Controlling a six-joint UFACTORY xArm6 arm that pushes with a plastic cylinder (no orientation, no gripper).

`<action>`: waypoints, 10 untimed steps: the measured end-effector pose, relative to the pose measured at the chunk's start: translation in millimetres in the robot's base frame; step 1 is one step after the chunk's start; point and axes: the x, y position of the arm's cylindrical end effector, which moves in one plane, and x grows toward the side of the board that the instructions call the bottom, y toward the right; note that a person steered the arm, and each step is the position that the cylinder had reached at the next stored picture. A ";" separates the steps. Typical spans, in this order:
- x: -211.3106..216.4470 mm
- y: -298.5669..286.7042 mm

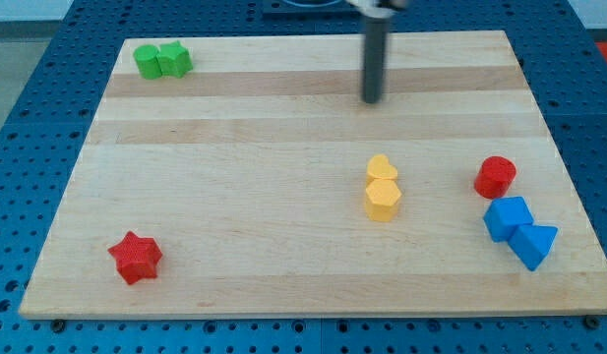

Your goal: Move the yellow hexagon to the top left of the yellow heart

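The yellow hexagon (382, 201) lies right of the board's centre. The yellow heart (382, 168) sits just above it, and the two touch. My tip (371, 99) is above the heart, toward the view's top, well apart from both yellow blocks. The rod rises from it to the view's top edge.
Two green blocks (162, 61) touch each other at the top left corner. A red star (135, 257) lies at the bottom left. A red cylinder (495, 177) stands at the right, with a blue block (508, 217) and a blue triangle (532, 244) below it. The wooden board (234, 177) ends at blue pegboard.
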 end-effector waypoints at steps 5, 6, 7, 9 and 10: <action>61.7 47.2; 61.3 -1.1; 61.2 -25.2; 37.7 -30.1; 32.8 -68.8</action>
